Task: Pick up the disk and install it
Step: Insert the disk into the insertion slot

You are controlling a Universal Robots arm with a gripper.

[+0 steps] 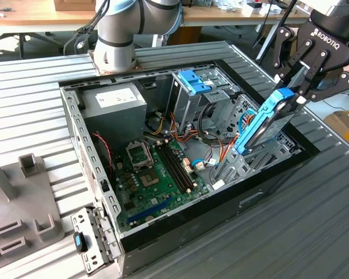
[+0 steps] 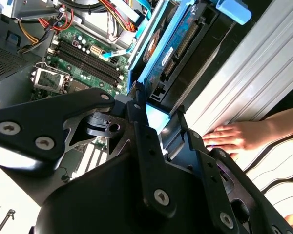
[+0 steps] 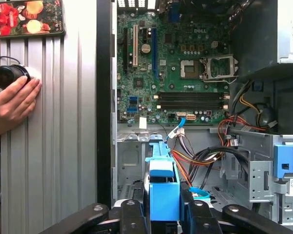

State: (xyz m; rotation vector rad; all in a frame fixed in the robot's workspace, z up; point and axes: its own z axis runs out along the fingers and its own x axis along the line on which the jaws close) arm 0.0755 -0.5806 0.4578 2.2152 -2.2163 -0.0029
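The disk (image 1: pixel 264 125) is a black drive in a bright blue carrier. It stands tilted on end over the drive bay at the open computer case's (image 1: pixel 75 122) side wall, on the exterior view's right. Its lower end is down among the grey bay metal and cables. My gripper (image 1: pixel 296 93) is shut on the disk's upper end, with a black finger on each side of the blue carrier. In both wrist views the disk (image 2: pixel 180 44) (image 3: pixel 163 190) runs out from between my gripper's (image 2: pixel 158 122) (image 3: pixel 163 214) fingers towards the case.
The motherboard (image 1: pixel 157 168) lies on the case floor, with a light-blue latch on a metal cage (image 1: pixel 193 80) behind it. A perforated bracket with a blue clip (image 1: pixel 90 241) lies outside the front corner. A person's hand (image 2: pixel 229 136) (image 3: pixel 12 100) rests on the ribbed table beside the case.
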